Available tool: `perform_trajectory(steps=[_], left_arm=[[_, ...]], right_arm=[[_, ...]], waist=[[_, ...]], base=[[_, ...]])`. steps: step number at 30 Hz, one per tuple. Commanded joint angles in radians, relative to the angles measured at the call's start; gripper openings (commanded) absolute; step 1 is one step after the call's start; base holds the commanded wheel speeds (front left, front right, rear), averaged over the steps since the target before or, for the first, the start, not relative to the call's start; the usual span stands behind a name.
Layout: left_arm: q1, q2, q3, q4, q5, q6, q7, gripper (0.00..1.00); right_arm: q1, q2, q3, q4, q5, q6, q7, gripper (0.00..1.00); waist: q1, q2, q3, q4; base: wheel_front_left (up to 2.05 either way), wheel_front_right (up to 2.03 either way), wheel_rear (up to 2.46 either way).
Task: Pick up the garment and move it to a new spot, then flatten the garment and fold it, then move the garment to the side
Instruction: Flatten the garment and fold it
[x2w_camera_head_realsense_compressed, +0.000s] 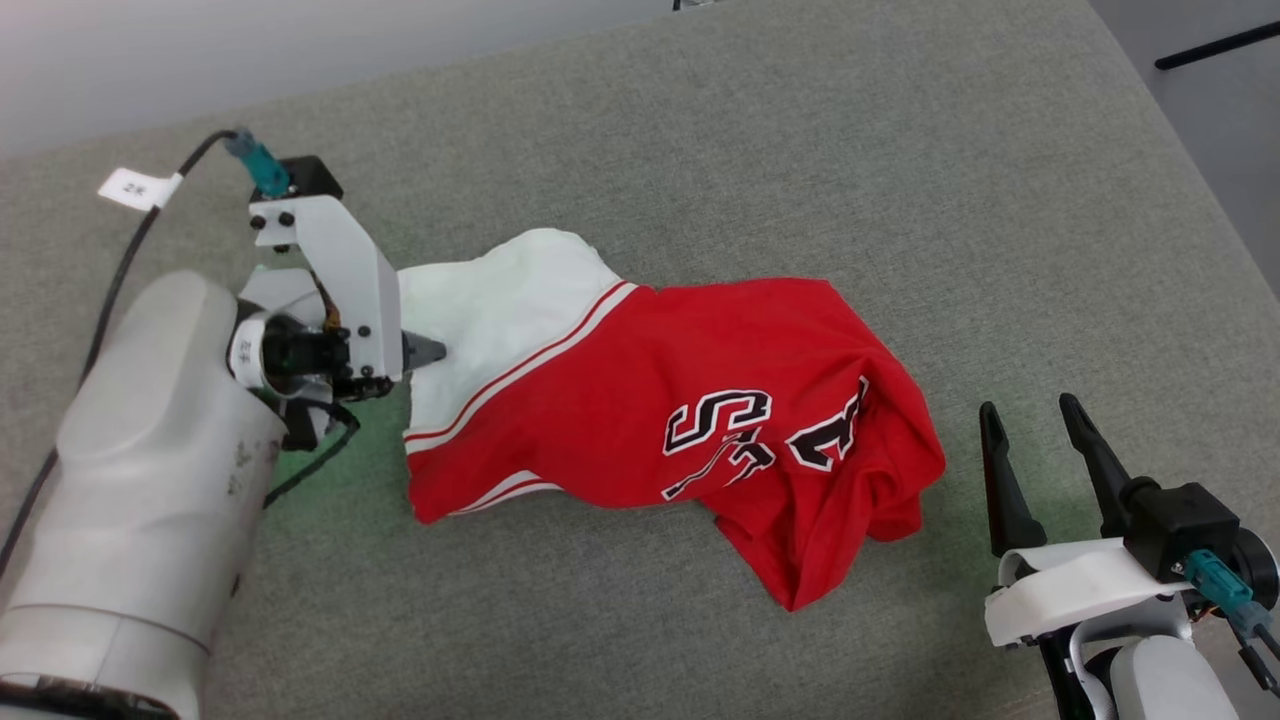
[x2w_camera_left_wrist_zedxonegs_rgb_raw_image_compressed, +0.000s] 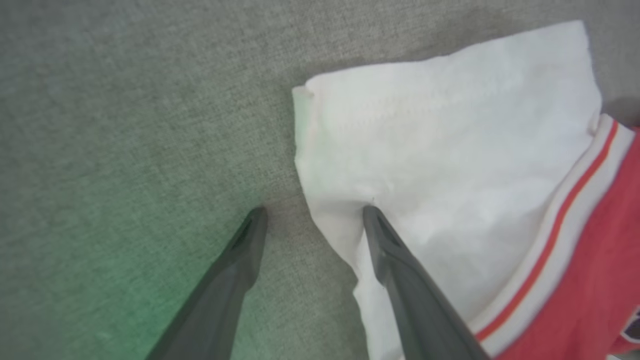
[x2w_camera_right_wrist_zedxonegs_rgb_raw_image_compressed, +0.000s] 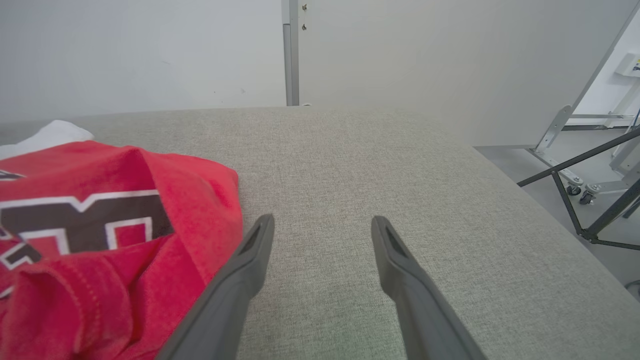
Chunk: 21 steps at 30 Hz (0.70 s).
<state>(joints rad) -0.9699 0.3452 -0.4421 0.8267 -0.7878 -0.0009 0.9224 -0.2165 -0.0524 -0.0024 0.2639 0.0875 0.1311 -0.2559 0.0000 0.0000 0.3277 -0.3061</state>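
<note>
The garment (x2w_camera_head_realsense_compressed: 640, 400) lies crumpled on the grey cloth surface (x2w_camera_head_realsense_compressed: 800, 150), red with a black-and-white logo (x2w_camera_head_realsense_compressed: 745, 440). Its white, stripe-edged end (x2w_camera_head_realsense_compressed: 490, 310) points left. My left gripper (x2w_camera_head_realsense_compressed: 425, 355) is down at that white end and open. In the left wrist view the gripper (x2w_camera_left_wrist_zedxonegs_rgb_raw_image_compressed: 314, 212) straddles the edge of the white fabric (x2w_camera_left_wrist_zedxonegs_rgb_raw_image_compressed: 450, 140): one fingertip (x2w_camera_left_wrist_zedxonegs_rgb_raw_image_compressed: 372, 220) rests on the fabric, the other on bare surface. My right gripper (x2w_camera_head_realsense_compressed: 1028, 408) stands open just right of the garment's bunched red end, holding nothing. The right wrist view shows this gripper (x2w_camera_right_wrist_zedxonegs_rgb_raw_image_compressed: 324, 220) over bare surface, with the garment (x2w_camera_right_wrist_zedxonegs_rgb_raw_image_compressed: 100, 225) to its left.
The surface's right edge (x2w_camera_head_realsense_compressed: 1200, 200) drops to a grey floor where dark stand legs (x2w_camera_right_wrist_zedxonegs_rgb_raw_image_compressed: 575, 200) spread. A pale wall (x2w_camera_right_wrist_zedxonegs_rgb_raw_image_compressed: 150, 50) runs behind the far edge. A black cable with a white tag (x2w_camera_head_realsense_compressed: 140, 187) trails from my left wrist.
</note>
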Motion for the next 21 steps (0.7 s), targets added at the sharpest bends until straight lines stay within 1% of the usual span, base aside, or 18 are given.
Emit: perform_trajectory(steps=[1,2,3,4,6,9,16,21], left_arm=[[0.06,-0.03,-0.015,0.053,-0.011,0.005,0.02,1.0],[0.067,-0.041,-0.012,0.065,-0.02,0.009,0.029,0.72],[0.071,-0.052,-0.014,0.073,-0.028,0.001,0.042,0.26],[0.072,-0.062,-0.013,0.077,-0.037,-0.005,0.046,0.0],[0.064,-0.071,-0.01,0.08,-0.046,-0.005,0.05,0.0],[0.038,-0.042,-0.012,0.071,-0.028,-0.016,0.02,0.0],[-0.014,-0.005,0.017,0.042,-0.027,-0.035,-0.06,0.0],[-0.037,0.01,0.03,0.01,-0.026,-0.043,-0.103,0.0]], right_arm=[[-0.019,0.004,0.001,0.001,0.005,-0.001,-0.006,1.0],[-0.02,0.004,0.0,0.004,0.008,-0.001,-0.007,1.0],[-0.02,0.004,-0.001,0.006,0.008,-0.001,-0.008,1.0],[-0.019,0.004,-0.002,0.006,0.009,-0.001,-0.008,1.0],[-0.019,0.004,-0.007,0.006,0.008,-0.001,-0.008,1.0],[-0.019,0.003,-0.011,-0.002,-0.009,-0.001,-0.01,1.0],[0.004,0.003,-0.04,-0.053,-0.038,-0.001,-0.011,1.0],[0.031,0.003,-0.057,-0.072,-0.06,-0.001,-0.011,1.0]], waist=[[0.0,0.0,0.005,-0.003],[0.0,0.0,0.005,-0.002],[0.0,0.0,0.006,-0.001],[0.0,0.0,0.006,0.002],[0.0,0.0,0.005,0.008],[0.0,0.0,-0.002,0.018],[0.0,0.0,-0.039,0.053],[0.0,0.0,-0.073,0.087]], base=[[0.0,0.0,0.0],[0.0,0.0,0.0],[0.0,0.0,0.0],[0.0,0.0,0.0],[0.0,0.0,0.0],[0.0,0.0,0.0],[0.0,0.0,0.0],[0.0,0.0,0.0]])
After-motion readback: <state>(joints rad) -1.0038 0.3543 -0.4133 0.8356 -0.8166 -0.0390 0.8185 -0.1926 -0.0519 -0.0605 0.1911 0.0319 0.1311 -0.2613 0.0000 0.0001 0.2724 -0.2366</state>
